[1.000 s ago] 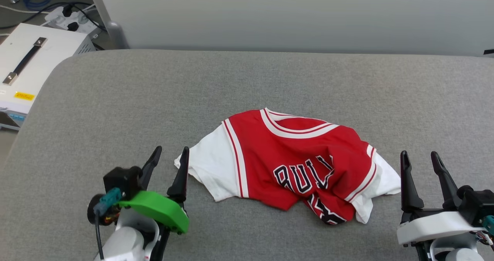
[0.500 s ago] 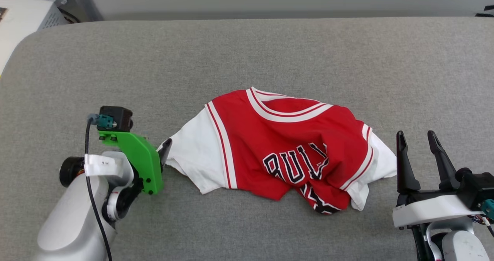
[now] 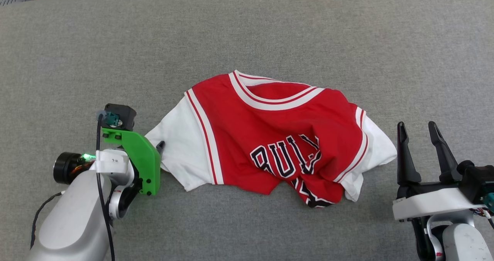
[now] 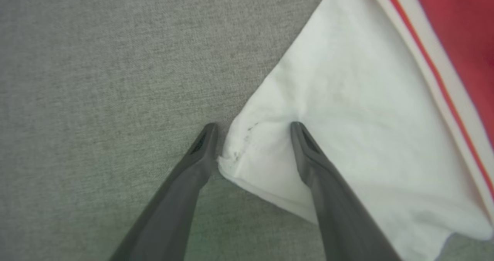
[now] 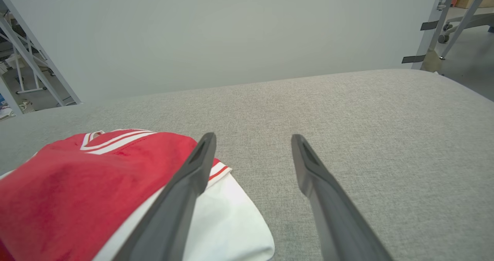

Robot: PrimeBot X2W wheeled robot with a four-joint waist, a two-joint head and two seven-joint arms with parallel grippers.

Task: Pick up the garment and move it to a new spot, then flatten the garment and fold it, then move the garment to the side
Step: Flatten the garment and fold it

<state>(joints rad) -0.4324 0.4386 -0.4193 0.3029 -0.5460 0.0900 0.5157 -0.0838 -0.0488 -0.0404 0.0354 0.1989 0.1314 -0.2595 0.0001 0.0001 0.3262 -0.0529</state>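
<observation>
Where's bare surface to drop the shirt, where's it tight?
Free: gray surface beyond the shirt's collar, and the strip on its near side. Tight: left sleeve, straddled by the left gripper's fingers; right gripper close beside the right sleeve.

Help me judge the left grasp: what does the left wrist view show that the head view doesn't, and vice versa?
Left wrist view: the open left gripper straddling the sleeve corner, one finger on cloth, one off its edge. Head view: the whole crumpled shirt, its lettering, the open right gripper beside it. Both: white sleeve, red body, grey surface.
</observation>
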